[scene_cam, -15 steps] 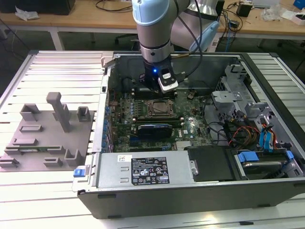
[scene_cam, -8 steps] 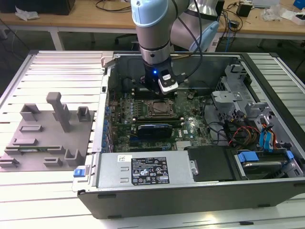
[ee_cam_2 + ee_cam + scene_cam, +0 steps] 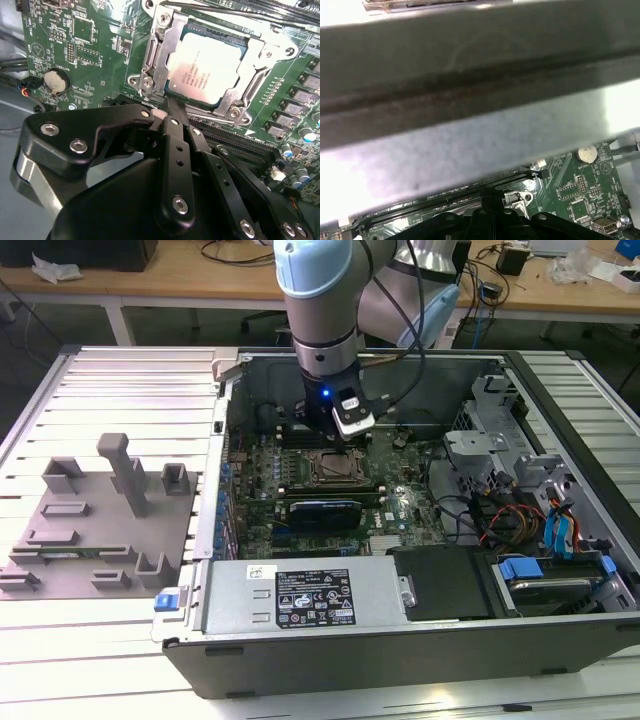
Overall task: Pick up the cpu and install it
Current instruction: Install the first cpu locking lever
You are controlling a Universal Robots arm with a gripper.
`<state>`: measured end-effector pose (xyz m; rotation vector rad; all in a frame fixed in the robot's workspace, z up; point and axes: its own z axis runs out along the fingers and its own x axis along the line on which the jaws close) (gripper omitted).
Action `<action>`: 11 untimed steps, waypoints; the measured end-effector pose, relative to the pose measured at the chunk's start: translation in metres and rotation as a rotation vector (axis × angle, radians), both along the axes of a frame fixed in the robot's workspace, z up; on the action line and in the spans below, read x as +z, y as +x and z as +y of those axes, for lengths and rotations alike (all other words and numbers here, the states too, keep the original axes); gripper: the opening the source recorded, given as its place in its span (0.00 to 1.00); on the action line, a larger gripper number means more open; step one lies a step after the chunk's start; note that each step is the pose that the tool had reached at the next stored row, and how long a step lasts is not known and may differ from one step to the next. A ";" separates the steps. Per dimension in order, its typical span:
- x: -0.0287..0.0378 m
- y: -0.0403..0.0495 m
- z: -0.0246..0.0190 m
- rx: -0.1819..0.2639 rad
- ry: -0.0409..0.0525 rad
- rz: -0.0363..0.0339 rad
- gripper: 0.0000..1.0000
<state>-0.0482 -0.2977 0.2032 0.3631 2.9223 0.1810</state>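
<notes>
A slatted metal worktop [image 3: 110,640] carries an open computer case [image 3: 400,640], with cluttered benches in the room beyond and a grey fixture plate [image 3: 90,530] to the exterior view's left. The cpu [image 3: 210,67] lies in the motherboard socket [image 3: 155,65], inside its metal frame. The tool [image 3: 170,107] hangs at the socket's edge, fingers pressed together, gripping nothing. To do this well, I judge the chip must lie flat and square before any pressing.

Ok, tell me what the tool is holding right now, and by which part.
Nothing. The tool is closed on itself, tips at the socket's edge, while the cpu sits in the motherboard socket, untouched.
</notes>
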 end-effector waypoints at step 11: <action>0.0088 -0.0013 0.0051 -0.001 0.0002 -0.0002 0.11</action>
